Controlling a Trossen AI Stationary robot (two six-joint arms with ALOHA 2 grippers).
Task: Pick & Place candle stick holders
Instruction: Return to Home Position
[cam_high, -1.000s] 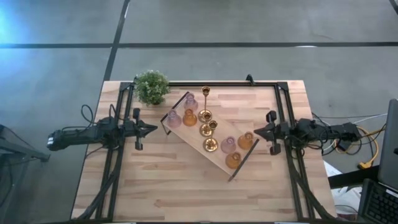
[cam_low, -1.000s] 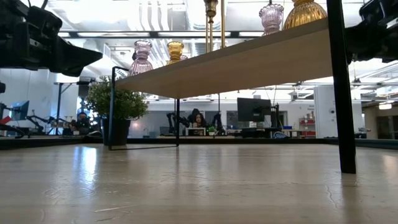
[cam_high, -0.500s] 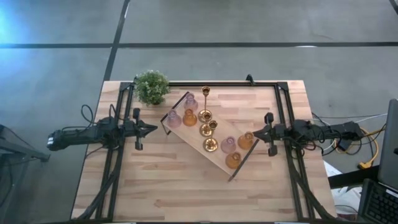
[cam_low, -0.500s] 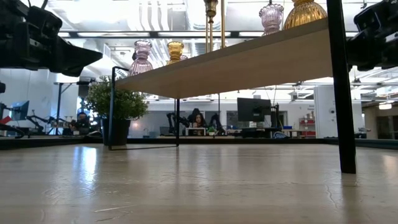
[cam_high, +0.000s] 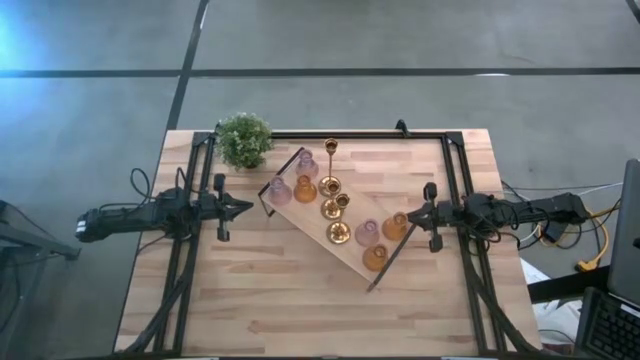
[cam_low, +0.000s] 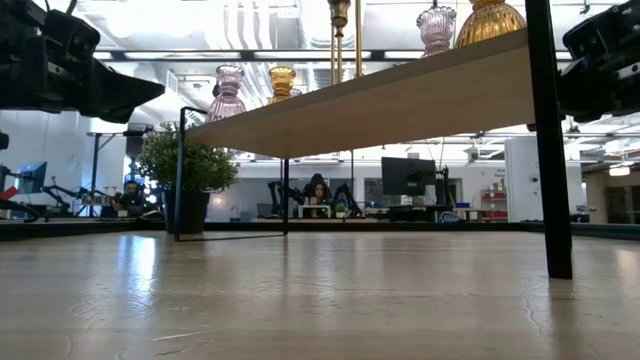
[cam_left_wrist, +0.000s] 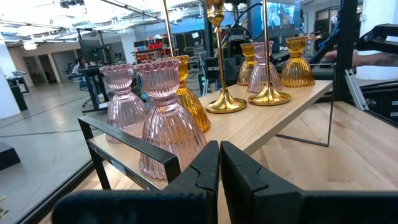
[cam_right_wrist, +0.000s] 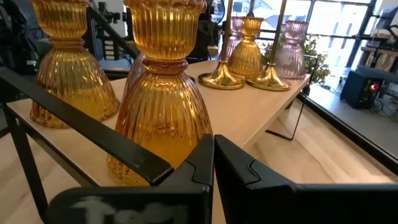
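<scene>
Several candle stick holders stand on a long light-wood tray (cam_high: 352, 262) that lies slantwise mid-table: thin gold ones (cam_high: 331, 184), pale pink glass ones (cam_high: 279, 190) and amber ones (cam_high: 396, 225). My left gripper (cam_high: 248, 208) is shut and empty, level, just left of the tray's left handle; in its wrist view (cam_left_wrist: 219, 163) two pink holders (cam_left_wrist: 165, 118) stand right ahead. My right gripper (cam_high: 408, 214) is shut and empty, level, close to the tray's right end; in its wrist view (cam_right_wrist: 211, 155) an amber holder (cam_right_wrist: 163, 93) stands right in front of it.
A green potted plant (cam_high: 244, 139) stands at the table's far left corner. The tray rests on black legs (cam_low: 548, 150) with black handles (cam_right_wrist: 81, 121) at both ends. Black rails (cam_high: 190, 250) run along the table's left, right and far sides. The near half of the table is bare wood.
My right gripper has moved a little toward the table's left, closer to the tray's right end and the amber holder there. It has stayed shut and level.
</scene>
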